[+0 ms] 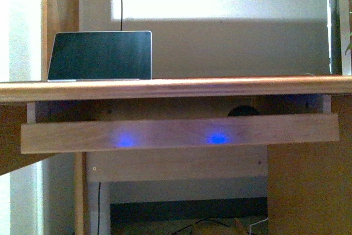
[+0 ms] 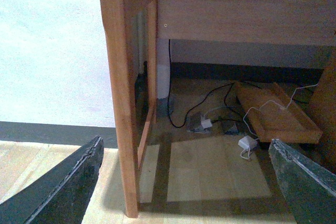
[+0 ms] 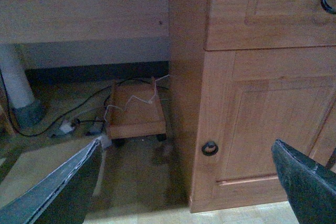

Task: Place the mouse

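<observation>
Nearest your wrist cameras, your left gripper (image 2: 185, 145) and right gripper (image 3: 186, 144) both stand wide apart at the fingers, with nothing held. Beyond them you see the wooden desk (image 1: 176, 87). Under its top, right of centre, the mouse (image 1: 243, 111) shows only as a dark dome peeking over the front board of the pull-out tray (image 1: 176, 134). Farther back, a laptop (image 1: 100, 55) stands open on the desktop at left.

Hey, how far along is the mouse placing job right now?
Nothing looks done yet. In hand: nothing, since the left pincer and right pincer are both open and empty, aimed at the floor. A dark domed shape, probably the mouse, peeks above the pull-out tray below the desktop. Grasping and placing it are still left.
</observation>
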{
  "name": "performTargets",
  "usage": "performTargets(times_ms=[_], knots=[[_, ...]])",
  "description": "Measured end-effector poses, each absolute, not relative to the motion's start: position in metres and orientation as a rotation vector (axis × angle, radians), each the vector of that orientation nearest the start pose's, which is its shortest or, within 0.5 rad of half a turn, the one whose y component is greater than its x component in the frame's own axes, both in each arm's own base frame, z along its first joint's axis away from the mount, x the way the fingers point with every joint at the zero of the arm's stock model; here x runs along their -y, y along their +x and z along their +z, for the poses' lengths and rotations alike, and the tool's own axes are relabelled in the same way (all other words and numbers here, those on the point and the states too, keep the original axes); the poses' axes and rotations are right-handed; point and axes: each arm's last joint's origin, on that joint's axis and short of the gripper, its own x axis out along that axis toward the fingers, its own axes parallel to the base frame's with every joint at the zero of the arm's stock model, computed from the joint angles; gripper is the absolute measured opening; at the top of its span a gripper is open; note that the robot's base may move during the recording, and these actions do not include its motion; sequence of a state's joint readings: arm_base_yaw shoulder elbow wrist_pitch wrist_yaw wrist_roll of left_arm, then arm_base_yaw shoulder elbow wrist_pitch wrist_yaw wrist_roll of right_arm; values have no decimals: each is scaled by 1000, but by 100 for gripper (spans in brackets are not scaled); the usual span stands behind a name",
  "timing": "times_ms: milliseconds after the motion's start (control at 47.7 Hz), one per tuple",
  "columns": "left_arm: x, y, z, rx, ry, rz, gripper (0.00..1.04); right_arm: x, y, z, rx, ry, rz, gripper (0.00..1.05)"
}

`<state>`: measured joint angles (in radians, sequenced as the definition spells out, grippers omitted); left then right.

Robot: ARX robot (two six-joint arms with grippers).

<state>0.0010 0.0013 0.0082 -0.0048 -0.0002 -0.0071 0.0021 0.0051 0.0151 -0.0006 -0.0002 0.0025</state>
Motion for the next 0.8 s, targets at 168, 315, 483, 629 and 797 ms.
performTargets(times_ms=[168,315,483,629,797], knots=[[0,97,166,2,-7,1,97,0,97,168,10,2,2,97],[0,97,166,2,-7,1,97,0,97,168,10,3,2,97],[0,97,166,2,-7,1,97,0,97,168,10,2,3,97],[0,97,166,2,-7,1,97,0,97,168,10,2,3,97],[2,106,158,-207,-44,-28,97,0,97,168,10,2,3,97]])
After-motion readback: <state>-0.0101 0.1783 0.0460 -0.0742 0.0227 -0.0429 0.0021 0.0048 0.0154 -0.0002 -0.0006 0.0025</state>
